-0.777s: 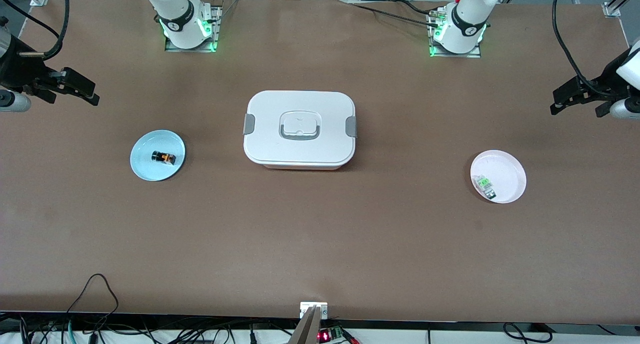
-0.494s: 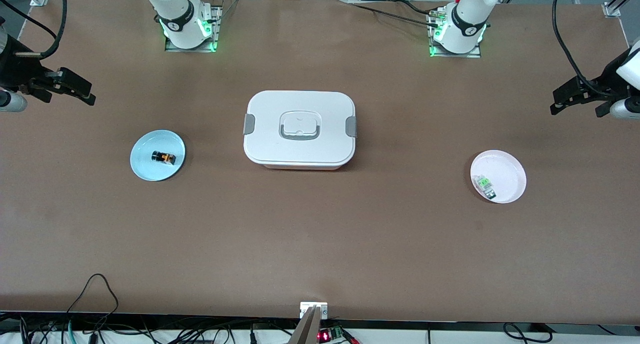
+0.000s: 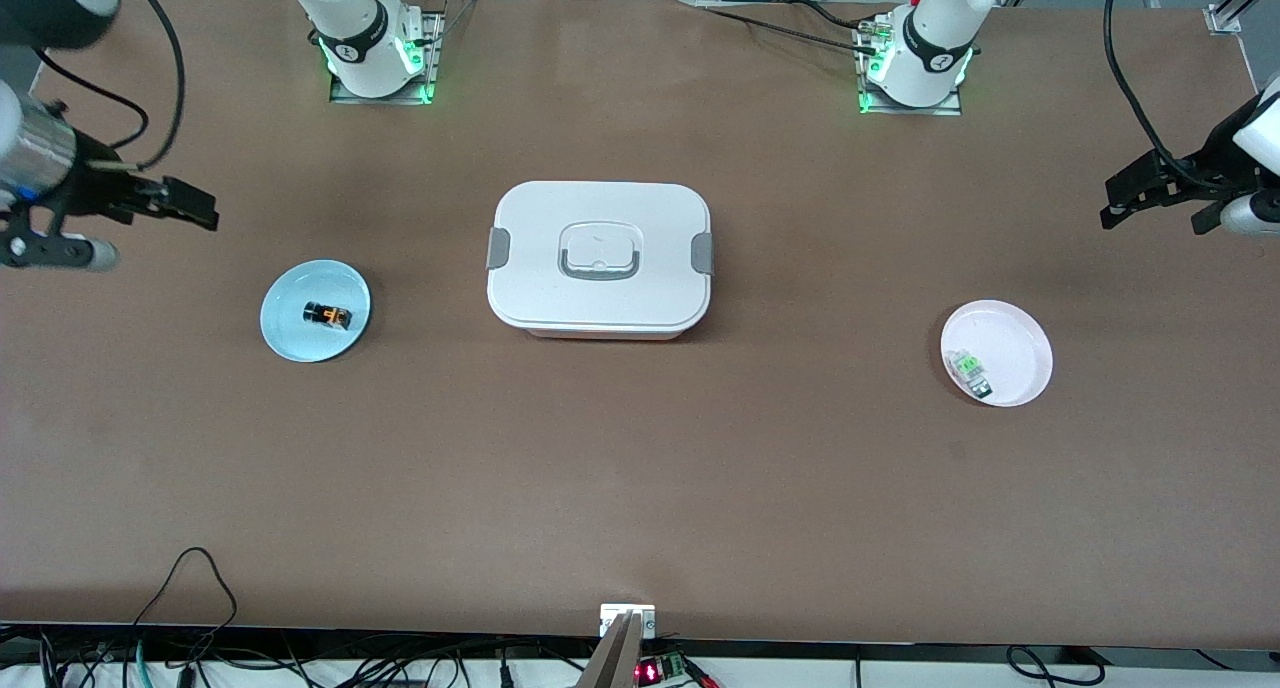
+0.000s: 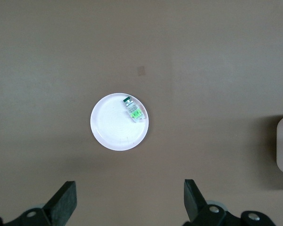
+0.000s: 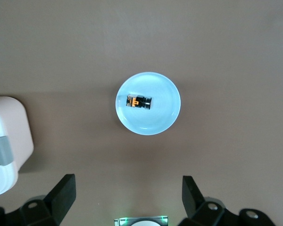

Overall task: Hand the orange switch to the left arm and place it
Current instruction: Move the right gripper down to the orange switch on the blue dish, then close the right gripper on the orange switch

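The orange switch (image 3: 327, 315) lies on a light blue plate (image 3: 288, 336) toward the right arm's end of the table. It also shows in the right wrist view (image 5: 139, 101) on that plate (image 5: 167, 117). My right gripper (image 3: 203, 211) is open and empty, up in the air above bare table beside the blue plate; in its wrist view (image 5: 127, 188) the jaws stand wide apart. My left gripper (image 3: 1112, 208) is open and empty, high over the left arm's end of the table, as its wrist view (image 4: 129, 192) shows. The white lidded box (image 3: 600, 258) stands mid-table between the plates.
A white plate (image 3: 1015, 330) toward the left arm's end holds a small clear-and-green component (image 3: 970, 371); both show in the left wrist view, plate (image 4: 111, 132) and component (image 4: 133, 109). The box's edge shows in the right wrist view (image 5: 7, 141). Cables hang at the table's near edge.
My right arm has swung and its gripper has shifted a little toward the blue plate. The left arm, switch, box and plates have not moved.
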`<move>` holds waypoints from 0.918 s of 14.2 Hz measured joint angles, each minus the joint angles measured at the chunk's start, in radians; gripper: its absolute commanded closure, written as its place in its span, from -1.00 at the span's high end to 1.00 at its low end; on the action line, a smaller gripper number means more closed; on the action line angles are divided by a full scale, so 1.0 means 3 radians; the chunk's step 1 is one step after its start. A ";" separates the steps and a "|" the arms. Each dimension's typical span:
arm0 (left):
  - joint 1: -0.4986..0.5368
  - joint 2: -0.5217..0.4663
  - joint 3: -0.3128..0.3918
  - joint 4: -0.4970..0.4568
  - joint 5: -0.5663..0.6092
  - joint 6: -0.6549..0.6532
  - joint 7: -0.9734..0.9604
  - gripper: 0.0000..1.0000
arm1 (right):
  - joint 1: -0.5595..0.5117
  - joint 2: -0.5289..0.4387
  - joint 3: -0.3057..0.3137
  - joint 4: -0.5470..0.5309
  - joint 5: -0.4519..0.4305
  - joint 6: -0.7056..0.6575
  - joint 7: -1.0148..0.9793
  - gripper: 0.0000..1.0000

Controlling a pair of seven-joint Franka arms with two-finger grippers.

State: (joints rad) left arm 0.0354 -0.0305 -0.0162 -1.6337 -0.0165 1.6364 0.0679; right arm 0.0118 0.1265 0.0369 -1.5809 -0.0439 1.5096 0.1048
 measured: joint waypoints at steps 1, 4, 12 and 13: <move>-0.0007 0.0000 -0.0007 0.0004 0.0000 0.0000 0.0000 1.00 | -0.0001 0.0119 -0.0002 -0.0014 -0.0023 0.0039 0.0000 1.00; -0.0028 0.0000 -0.0016 0.0010 0.0000 0.0000 0.0000 1.00 | -0.0004 0.0388 -0.0009 -0.0230 -0.0180 0.0458 0.0027 1.00; -0.0028 0.0000 -0.0012 0.0016 0.0000 0.0000 0.0000 1.00 | -0.0018 0.0891 -0.0024 -0.0939 -0.0192 0.1520 0.0030 1.00; -0.0028 0.0000 -0.0012 0.0016 0.0000 0.0000 0.0000 1.00 | -0.0018 0.0950 -0.0024 -0.0958 -0.0192 0.1568 0.0030 1.00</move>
State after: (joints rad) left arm 0.0270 -0.0304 -0.0199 -1.6290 -0.0165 1.6364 0.0679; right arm 0.0065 0.4114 0.0298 -1.8683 -0.1014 1.9801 0.1137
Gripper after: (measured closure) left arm 0.000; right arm 0.000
